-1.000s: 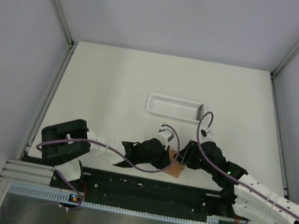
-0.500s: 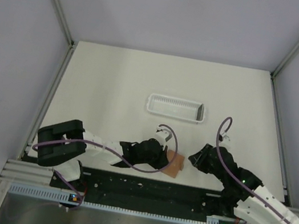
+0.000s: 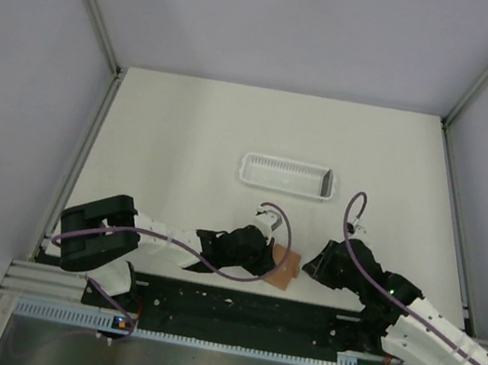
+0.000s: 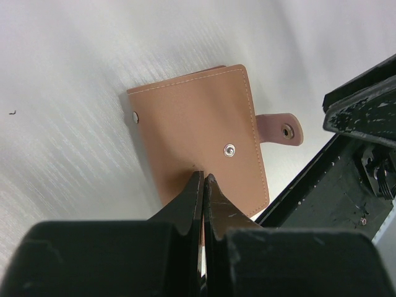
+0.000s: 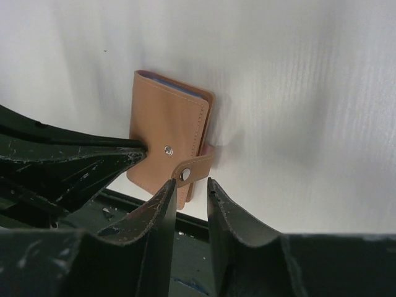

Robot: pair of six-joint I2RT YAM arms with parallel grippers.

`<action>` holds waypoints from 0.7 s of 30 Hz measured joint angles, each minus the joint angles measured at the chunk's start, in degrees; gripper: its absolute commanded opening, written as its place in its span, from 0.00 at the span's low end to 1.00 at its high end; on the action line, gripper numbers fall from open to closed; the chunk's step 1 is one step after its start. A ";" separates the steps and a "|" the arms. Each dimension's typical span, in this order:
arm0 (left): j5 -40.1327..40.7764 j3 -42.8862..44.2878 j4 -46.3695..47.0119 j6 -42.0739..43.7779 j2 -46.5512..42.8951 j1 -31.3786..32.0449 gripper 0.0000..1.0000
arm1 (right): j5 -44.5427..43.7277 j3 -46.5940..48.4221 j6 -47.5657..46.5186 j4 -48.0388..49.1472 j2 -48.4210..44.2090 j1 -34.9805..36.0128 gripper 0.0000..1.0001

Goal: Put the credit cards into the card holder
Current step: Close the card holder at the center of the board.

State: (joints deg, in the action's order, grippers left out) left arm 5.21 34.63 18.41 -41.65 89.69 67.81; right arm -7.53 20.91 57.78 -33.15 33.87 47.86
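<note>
Fingers (image 4: 185,207) of the left gripper (image 4: 203,178) are pressed tight together, tips down on the closed holder (image 4: 198,124), which lies on the table (image 3: 186,135) near its 6 o'clock edge, just beside the black rail (image 3: 240,310). At the holder's 3 o'clock the right gripper (image 5: 189,182) has its fingers narrowly parted just short of the strap (image 5: 197,166). A white tray (image 3: 285,175) sits well apart at 12 o'clock.

Closed left end effector (image 4: 203,178) against folded card holder (image 4: 192,117), strap (image 4: 281,129) unfastened.
</note>
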 measured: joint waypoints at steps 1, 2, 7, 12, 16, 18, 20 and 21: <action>0.00 0.00 0.00 0.00 0.00 0.00 0.00 | 0.39 -0.44 0.13 0.70 0.04 0.00 0.26; 0.02 0.00 -0.02 0.00 0.00 0.00 0.00 | 1.05 -1.07 0.31 1.44 0.17 0.00 0.26; 0.17 0.00 -0.02 -0.02 0.00 0.02 0.00 | 2.43 -2.64 0.55 3.91 2.40 0.00 0.25; 0.17 0.00 -0.04 -0.04 0.00 0.02 0.00 | 3.52 -3.61 0.59 7.06 3.48 0.00 0.28; 0.17 0.00 -0.02 -0.09 0.00 0.02 0.00 | 4.02 -4.52 0.55 9.22 3.67 0.00 0.29; 0.20 0.00 -0.02 -0.24 0.00 0.02 0.00 | 4.04 -4.83 0.39 10.32 3.89 0.00 0.29; 0.22 0.00 -0.02 -0.26 0.00 0.02 0.00 | 4.02 -4.92 0.28 11.19 4.28 0.00 0.29; 0.22 0.00 -0.02 -0.26 0.00 0.02 0.00 | 4.02 -4.96 0.26 11.63 4.57 0.00 0.29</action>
State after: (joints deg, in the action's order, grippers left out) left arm 5.43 34.63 18.39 -41.91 89.69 67.83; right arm -3.51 15.94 58.04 -21.52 38.44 47.86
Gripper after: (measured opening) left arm 0.013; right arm 0.290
